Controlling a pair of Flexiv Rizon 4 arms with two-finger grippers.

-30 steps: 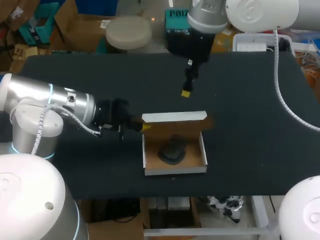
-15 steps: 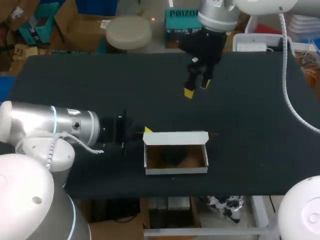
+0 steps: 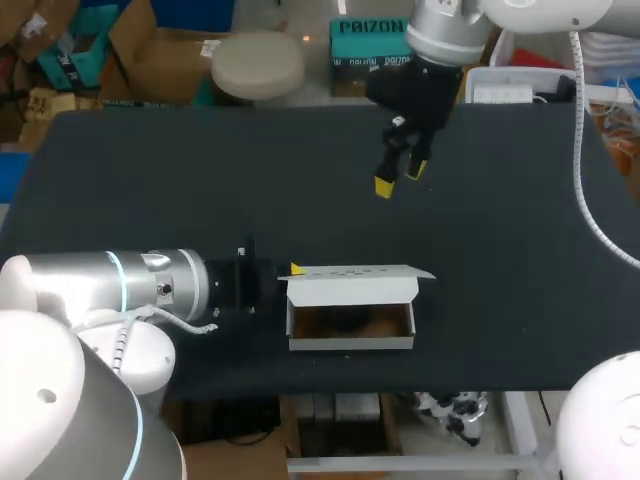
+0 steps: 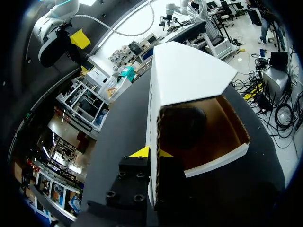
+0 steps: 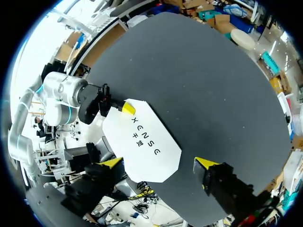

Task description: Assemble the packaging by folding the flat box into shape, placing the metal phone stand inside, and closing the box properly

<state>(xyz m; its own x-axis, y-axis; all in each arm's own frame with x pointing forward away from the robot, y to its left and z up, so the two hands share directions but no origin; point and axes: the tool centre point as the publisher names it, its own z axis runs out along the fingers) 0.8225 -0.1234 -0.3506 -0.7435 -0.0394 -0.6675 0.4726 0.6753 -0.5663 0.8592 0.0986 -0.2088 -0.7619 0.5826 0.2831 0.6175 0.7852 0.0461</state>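
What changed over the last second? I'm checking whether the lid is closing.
The left gripper swung the lid down over the box, hiding most of the phone stand. The right gripper drifted slightly right, staying open. The box stayed put.

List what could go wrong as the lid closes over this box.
1. The left tool grips the lid at one end only; the free end may twist or spring up.
2. The phone stand sits close under the lid and might catch it.
3. The right tool hangs open, away from the box, so the box may slide.
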